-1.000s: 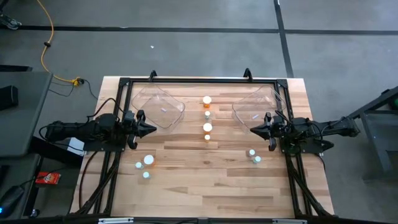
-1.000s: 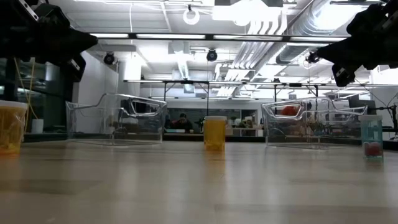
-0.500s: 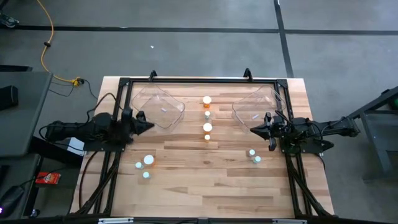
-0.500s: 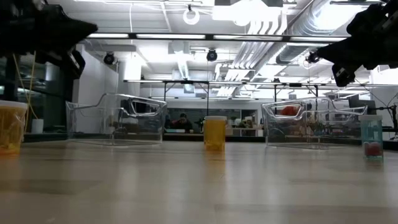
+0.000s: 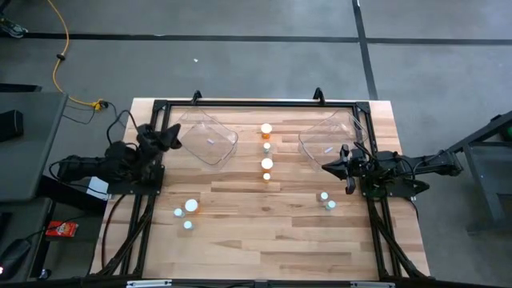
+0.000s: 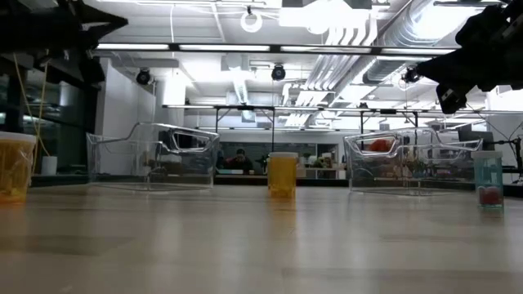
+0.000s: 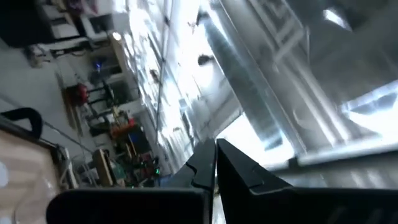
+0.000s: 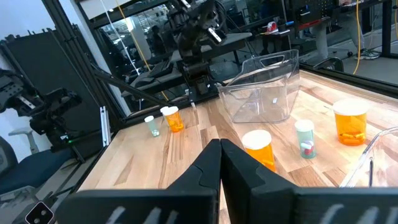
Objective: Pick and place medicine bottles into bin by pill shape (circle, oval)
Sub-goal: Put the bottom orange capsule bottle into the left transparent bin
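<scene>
With the left gripper (image 5: 170,136) and right gripper (image 5: 326,167) both pinched together empty, the light, rigid, slippery medicine bottles (image 5: 267,164) stand around table centre, best gripped mid-body below the cap.

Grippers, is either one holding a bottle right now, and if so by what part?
Nothing is held. The left gripper and the right gripper are both shut on nothing, raised above the table, apart from every medicine bottle.

my arms are matte black, jointed and blocky, black cables looping behind; each claw's fingers (image 8: 214,163) are dark angular wedges tapering to points.
</scene>
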You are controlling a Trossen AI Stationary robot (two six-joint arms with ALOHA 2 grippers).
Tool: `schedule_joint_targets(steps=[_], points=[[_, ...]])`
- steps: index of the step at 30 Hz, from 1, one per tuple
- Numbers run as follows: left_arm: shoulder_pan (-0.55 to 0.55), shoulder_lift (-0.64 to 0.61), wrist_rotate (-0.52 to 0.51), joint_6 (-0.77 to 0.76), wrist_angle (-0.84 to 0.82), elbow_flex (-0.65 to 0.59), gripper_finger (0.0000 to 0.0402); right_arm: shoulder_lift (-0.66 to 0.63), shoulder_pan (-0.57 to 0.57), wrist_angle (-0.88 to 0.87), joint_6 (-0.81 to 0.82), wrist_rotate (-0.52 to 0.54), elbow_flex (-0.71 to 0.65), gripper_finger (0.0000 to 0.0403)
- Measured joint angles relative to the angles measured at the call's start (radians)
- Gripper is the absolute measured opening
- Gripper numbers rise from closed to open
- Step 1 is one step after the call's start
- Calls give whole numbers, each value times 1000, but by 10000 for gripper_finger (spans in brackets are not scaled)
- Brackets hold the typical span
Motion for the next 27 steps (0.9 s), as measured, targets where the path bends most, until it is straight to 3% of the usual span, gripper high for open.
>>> schedule_joint_targets(steps=[6,11,17,23,27], points=[[-18,203,142,180,-48,217,3,0,0,0,0,0,0,0],[-21,391,275,381,-449,512,3,0,0,0,0,0,0,0],[-21,589,312,528,-955,797,3,0,0,0,0,0,0,0],[-82,739,329,688,-1130,967,3,0,0,0,0,0,0,0],[-171,835,280,742,-1264,1080,3,0,0,0,0,0,0,0]])
